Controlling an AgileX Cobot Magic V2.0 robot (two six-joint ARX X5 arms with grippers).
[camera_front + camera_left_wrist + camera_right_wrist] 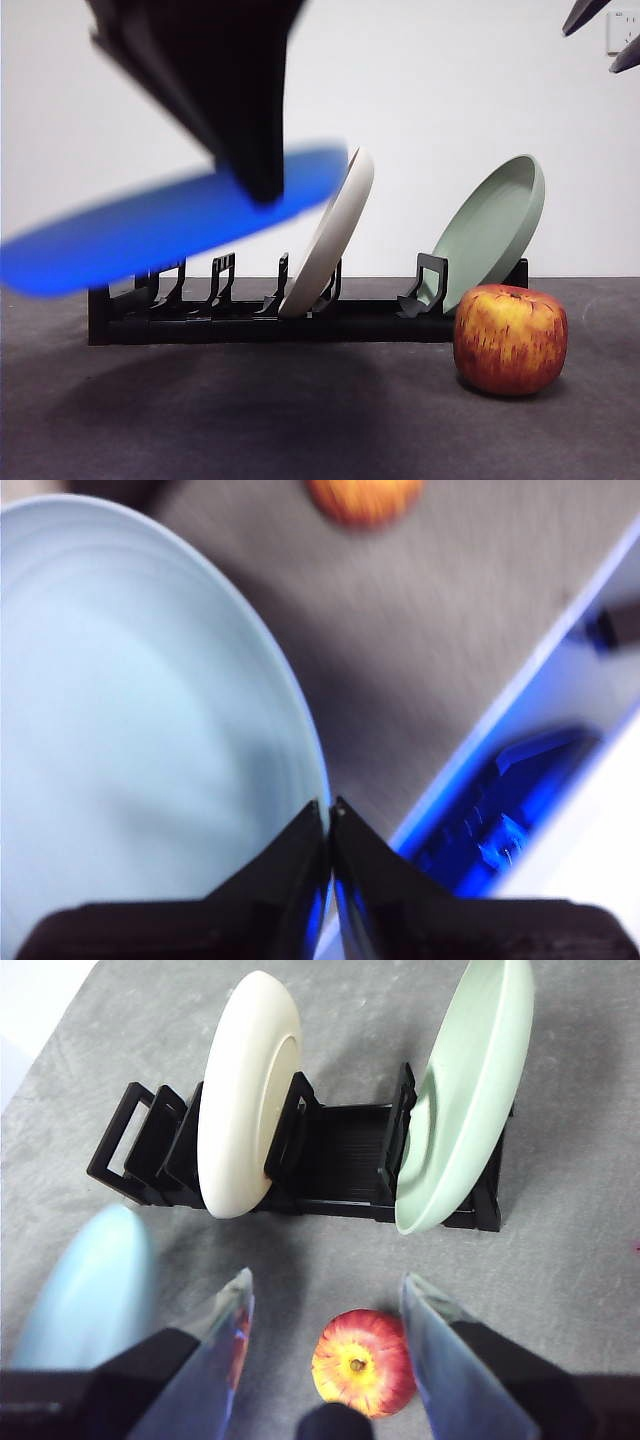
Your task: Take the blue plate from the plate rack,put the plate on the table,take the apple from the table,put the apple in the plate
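My left gripper is shut on the rim of the blue plate and holds it tilted in the air, above and in front of the left end of the black plate rack. The plate fills the left wrist view, pinched between the jaws, and shows blurred in the right wrist view. The red apple stands on the dark table in front of the rack's right end. My right gripper is open, high above the apple.
A cream-white plate leans in the middle of the rack and a sage-green plate leans at its right end. Both also show in the right wrist view, white and green.
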